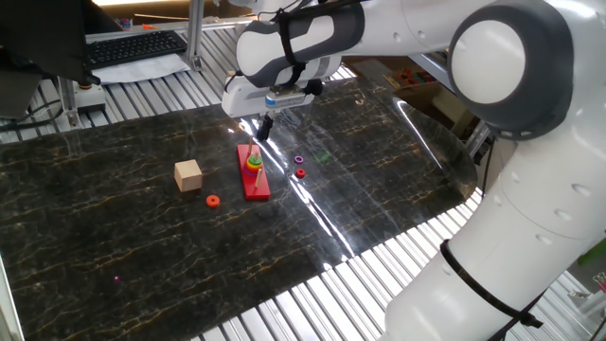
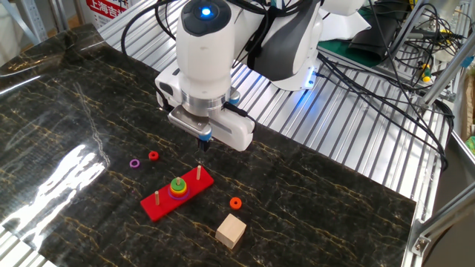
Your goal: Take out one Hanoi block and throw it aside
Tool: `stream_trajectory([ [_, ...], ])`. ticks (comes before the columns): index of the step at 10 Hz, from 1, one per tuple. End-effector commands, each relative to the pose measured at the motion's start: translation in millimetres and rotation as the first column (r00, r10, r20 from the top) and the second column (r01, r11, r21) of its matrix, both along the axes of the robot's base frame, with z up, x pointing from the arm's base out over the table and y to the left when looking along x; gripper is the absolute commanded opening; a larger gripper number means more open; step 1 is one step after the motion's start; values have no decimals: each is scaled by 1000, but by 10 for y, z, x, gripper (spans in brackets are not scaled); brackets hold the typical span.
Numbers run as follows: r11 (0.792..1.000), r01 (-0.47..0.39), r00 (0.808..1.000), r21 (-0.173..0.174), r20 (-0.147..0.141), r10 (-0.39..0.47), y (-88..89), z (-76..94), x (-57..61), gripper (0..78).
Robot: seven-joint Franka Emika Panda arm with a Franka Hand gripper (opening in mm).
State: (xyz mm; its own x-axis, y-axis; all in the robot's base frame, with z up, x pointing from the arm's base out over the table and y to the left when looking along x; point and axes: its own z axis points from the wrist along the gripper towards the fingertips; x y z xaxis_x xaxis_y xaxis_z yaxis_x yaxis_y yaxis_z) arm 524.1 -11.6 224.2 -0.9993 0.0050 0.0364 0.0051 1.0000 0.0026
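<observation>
The green Hanoi block [image 2: 177, 182] tops a small stack of rings on the middle peg of a red base [image 2: 159, 208]. In one fixed view the same Hanoi block [image 1: 254, 157] sits on the red base [image 1: 256, 186]. My gripper [image 2: 202, 143] hangs above the table just behind the base's far peg, up and to the right of the stack. From the other side the gripper [image 1: 265, 127] is above the base's far end. Its dark fingers look pressed together in both views, and nothing is held.
A tan wooden cube [image 2: 231, 231] and an orange ring [image 2: 235, 202] lie on the table near the base. A purple ring [image 2: 134, 163] and a red ring [image 2: 154, 156] lie on its other side. Metal slats surround the dark mat [image 2: 67, 111].
</observation>
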Motion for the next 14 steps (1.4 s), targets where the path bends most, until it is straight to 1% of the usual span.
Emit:
stream_trajectory([
  [1, 1000, 2, 1000, 0, 2, -2, -7, 17, 17, 0],
  [5, 1000, 8, 1000, 0, 10, -8, -7, 15, 17, 0],
  [6, 1000, 8, 1000, -1, 4, -8, -7, 15, 16, 0],
  [9, 1000, 16, 1000, -2, 5, -16, -8, 14, 16, 0],
  [11, 1000, 6, 1000, -2, 2, -6, -8, 11, 14, 0],
  [14, 1000, 1, 1000, -3, 9, -1, -8, -12, 8, 0],
])
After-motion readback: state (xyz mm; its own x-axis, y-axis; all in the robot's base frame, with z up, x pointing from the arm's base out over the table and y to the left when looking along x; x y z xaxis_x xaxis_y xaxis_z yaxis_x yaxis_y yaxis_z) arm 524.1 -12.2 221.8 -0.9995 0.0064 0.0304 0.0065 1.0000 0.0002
